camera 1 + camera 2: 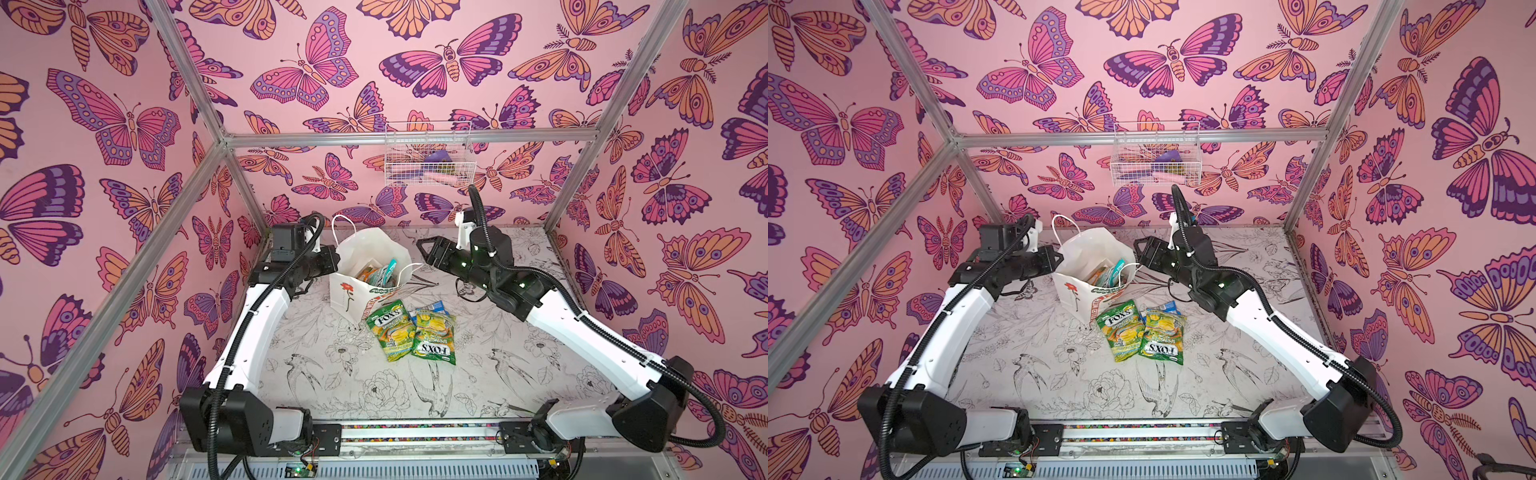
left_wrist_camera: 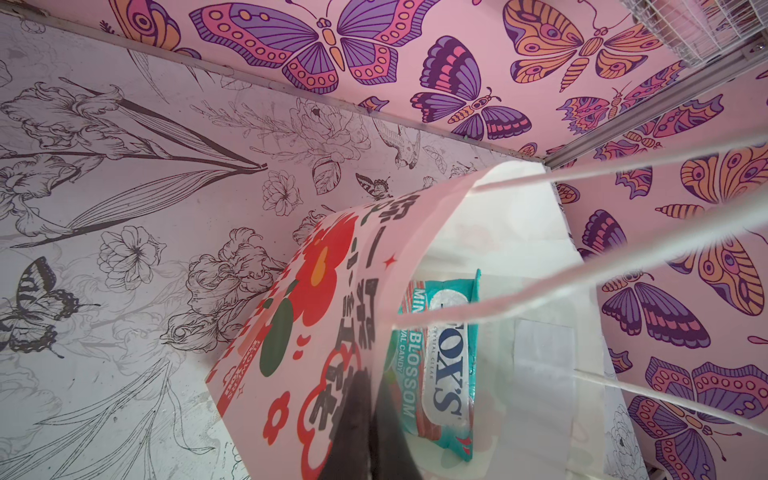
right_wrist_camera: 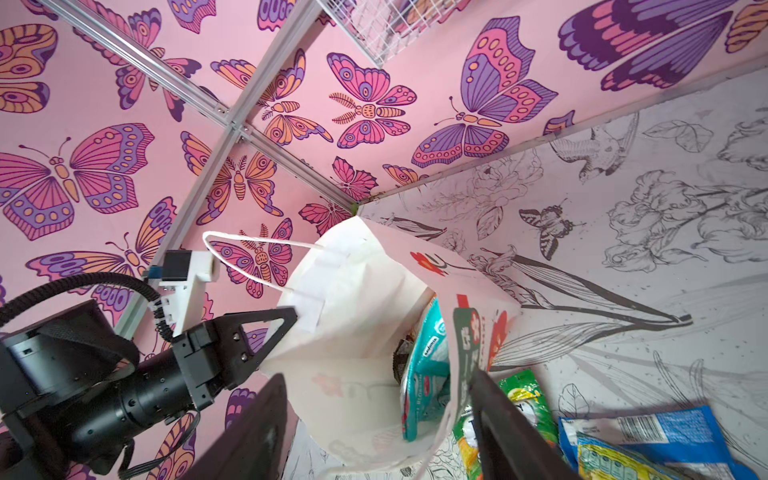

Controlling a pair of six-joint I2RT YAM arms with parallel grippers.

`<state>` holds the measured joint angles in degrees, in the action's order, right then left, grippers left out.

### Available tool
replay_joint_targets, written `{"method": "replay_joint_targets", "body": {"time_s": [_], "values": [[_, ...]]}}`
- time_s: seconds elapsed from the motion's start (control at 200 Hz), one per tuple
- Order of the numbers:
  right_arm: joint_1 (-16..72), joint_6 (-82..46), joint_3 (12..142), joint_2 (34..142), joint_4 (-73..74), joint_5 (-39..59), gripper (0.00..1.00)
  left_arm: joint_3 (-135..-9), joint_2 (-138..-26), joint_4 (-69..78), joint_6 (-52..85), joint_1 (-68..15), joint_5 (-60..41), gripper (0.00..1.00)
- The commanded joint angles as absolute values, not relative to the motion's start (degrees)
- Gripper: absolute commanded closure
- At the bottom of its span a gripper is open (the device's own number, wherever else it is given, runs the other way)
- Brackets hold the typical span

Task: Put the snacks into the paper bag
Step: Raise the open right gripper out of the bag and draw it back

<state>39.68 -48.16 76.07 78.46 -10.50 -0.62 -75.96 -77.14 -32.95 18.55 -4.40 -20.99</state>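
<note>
Pink butterfly walls (image 1: 232,54) enclose a flower-printed table (image 1: 316,374), where the bag (image 1: 353,293) stands upright near the back with its mouth open. The left gripper (image 1: 332,259) is clamped on the bag's left rim, fingers (image 2: 353,419) on either side of the paper. The right gripper (image 1: 424,254) hangs just beside the right rim, jaws wide and empty. A teal packet (image 2: 444,374) and an orange packet (image 1: 367,273) sit inside. In front lie the left green packet (image 1: 390,330) and the right green packet (image 1: 435,338), which partly covers a blue packet (image 1: 436,306).
</note>
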Motion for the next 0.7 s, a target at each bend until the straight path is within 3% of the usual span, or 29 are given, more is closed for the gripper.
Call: {"method": "replay_joint_targets", "body": {"time_s": [0.0, 0.696], "values": [[39.0, -49.1, 74.6, 76.7, -11.5, -1.3, 0.28, -75.5, -75.4, -29.5, 18.9, -3.8, -20.7, 1.0], [37.6, -52.2, 55.3, 63.8, -20.1, -2.7, 0.23, -75.5, -75.9, -29.6, 19.1, -2.9, -20.5, 1.0]]}}
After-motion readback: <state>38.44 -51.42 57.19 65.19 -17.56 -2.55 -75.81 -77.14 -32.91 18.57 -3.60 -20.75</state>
